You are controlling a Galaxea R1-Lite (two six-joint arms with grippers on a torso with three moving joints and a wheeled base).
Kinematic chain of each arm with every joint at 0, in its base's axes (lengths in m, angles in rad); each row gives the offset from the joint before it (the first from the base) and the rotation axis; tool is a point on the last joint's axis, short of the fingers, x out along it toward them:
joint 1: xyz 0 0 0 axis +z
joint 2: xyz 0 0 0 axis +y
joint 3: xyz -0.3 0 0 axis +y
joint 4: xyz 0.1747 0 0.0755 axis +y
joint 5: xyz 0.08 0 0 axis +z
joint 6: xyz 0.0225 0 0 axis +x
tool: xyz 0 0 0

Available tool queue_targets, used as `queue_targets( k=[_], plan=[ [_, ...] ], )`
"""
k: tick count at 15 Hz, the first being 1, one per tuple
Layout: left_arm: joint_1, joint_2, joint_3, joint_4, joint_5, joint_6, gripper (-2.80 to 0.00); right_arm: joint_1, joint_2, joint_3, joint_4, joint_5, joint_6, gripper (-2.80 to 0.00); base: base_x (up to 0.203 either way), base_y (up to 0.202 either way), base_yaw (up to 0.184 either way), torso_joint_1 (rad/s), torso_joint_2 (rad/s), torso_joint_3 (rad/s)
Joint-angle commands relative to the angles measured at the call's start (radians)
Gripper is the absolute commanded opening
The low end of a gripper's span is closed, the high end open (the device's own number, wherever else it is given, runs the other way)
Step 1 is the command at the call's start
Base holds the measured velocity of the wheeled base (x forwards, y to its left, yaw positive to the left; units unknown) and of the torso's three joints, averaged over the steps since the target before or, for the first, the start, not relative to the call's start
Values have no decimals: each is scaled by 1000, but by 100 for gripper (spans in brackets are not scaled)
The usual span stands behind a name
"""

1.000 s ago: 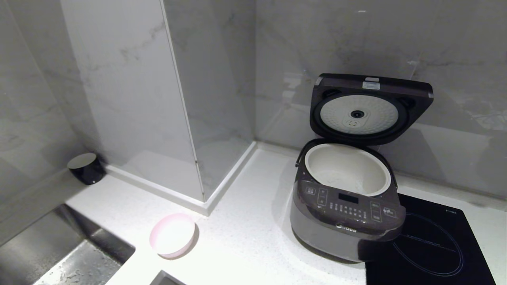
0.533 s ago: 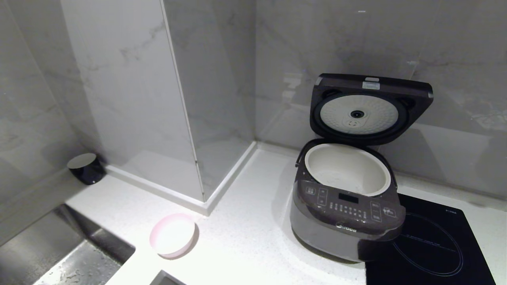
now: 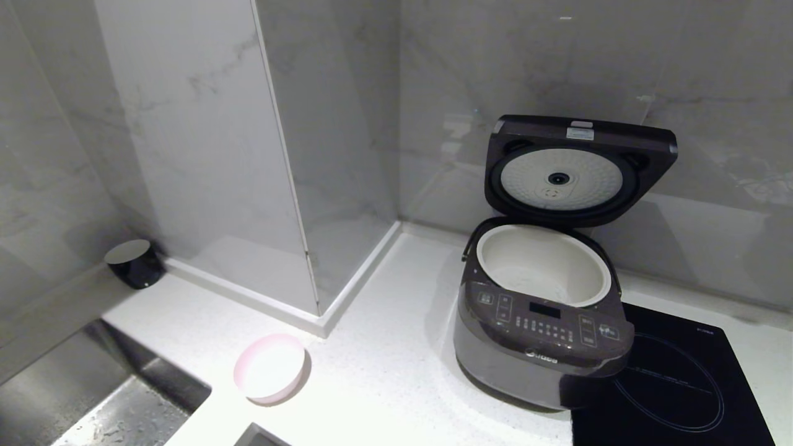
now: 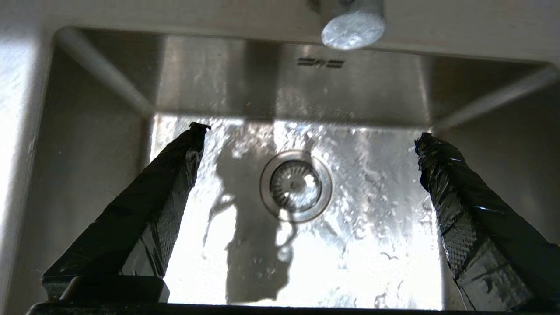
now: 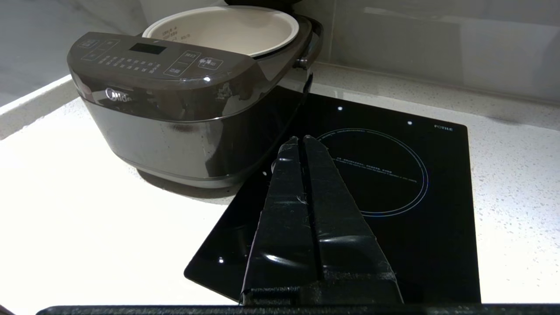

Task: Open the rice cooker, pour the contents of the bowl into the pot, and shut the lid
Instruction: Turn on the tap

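The dark grey-brown rice cooker stands on the white counter with its lid swung up, white dimpled disc facing me. The cream-white pot sits in its body, uncovered. The pale pink bowl rests on the counter left of the cooker, near the sink corner; its inside looks white and the contents cannot be made out. Neither arm shows in the head view. My left gripper hangs open over the sink, holding nothing. My right gripper is shut and empty above the hob, beside the rice cooker.
A wet steel sink with a round drain and a tap end lies at the left. A flat black hob adjoins the cooker's right side. A small black round object stands by the wall. A marble column juts out behind the bowl.
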Motion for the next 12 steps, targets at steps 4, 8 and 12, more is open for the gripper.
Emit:
queue_targets(
  k=[4,8,12],
  plan=[
    [4,30,-10,-6,-1,0,0,0,0,0,0,0,0,-280,0,0,0,0,0,0],
    [3,35,-28,-5,-1,0,0,0,0,0,0,0,0,-280,0,0,0,0,0,0],
    [0,70,-54,-6,2,0,0,0,0,0,0,0,0,-280,0,0,0,0,0,0]
  ],
)
